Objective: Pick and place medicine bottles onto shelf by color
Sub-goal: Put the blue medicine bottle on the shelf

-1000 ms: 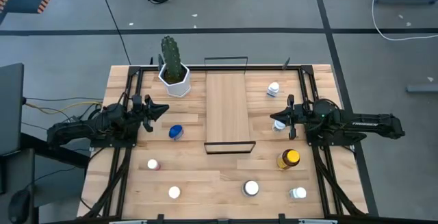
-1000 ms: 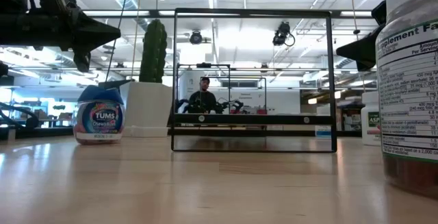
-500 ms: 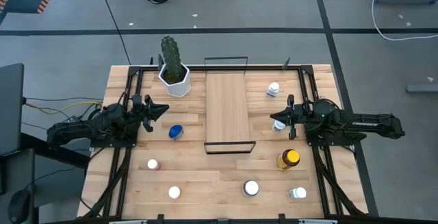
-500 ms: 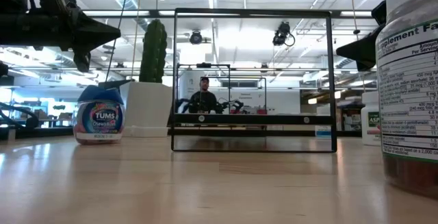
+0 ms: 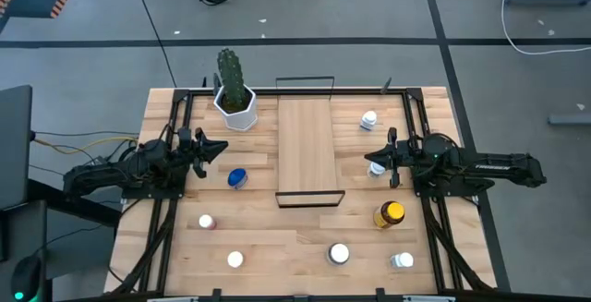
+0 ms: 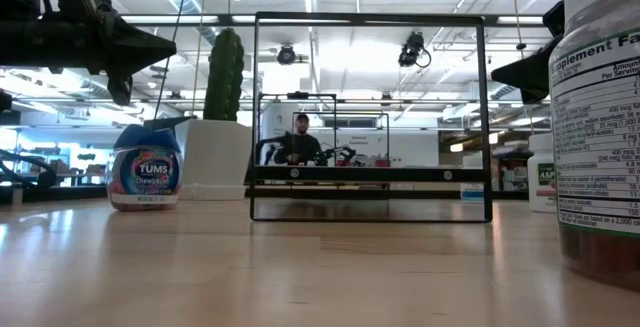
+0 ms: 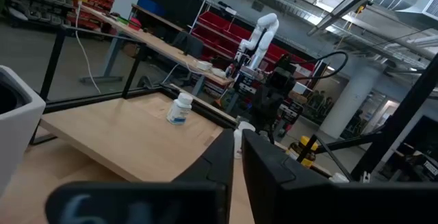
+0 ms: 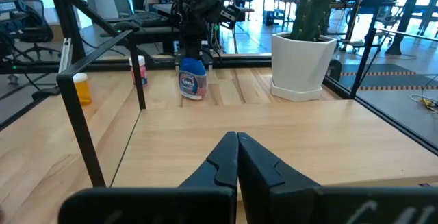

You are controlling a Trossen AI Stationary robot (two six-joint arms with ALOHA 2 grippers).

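Bottles nearest the table's front edge form a loose row: a white-capped bottle on the left side, a larger white-lidded bottle near the middle, and another white-capped bottle to the right. Slightly farther back stand a pinkish bottle on the left and the amber bottle with a yellow cap on the right, while the larger white-lidded bottle fills the right edge of the low view.

At mid-table, the blue-lidded bottle stands between the left gripper and the shelf. The left gripper hangs above the table left of the shelf, its fingers pressed together with nothing between them. The right gripper hangs right of the shelf, fingers likewise pressed together and empty; a small white bottle stands just beside its tip.

The shelf lies lengthwise at the table's centre, black wire rails at its near and far ends, with no bottle on it. Farther back, a white bottle stands right of the shelf, and a white pot with a cactus stands left of its far end.
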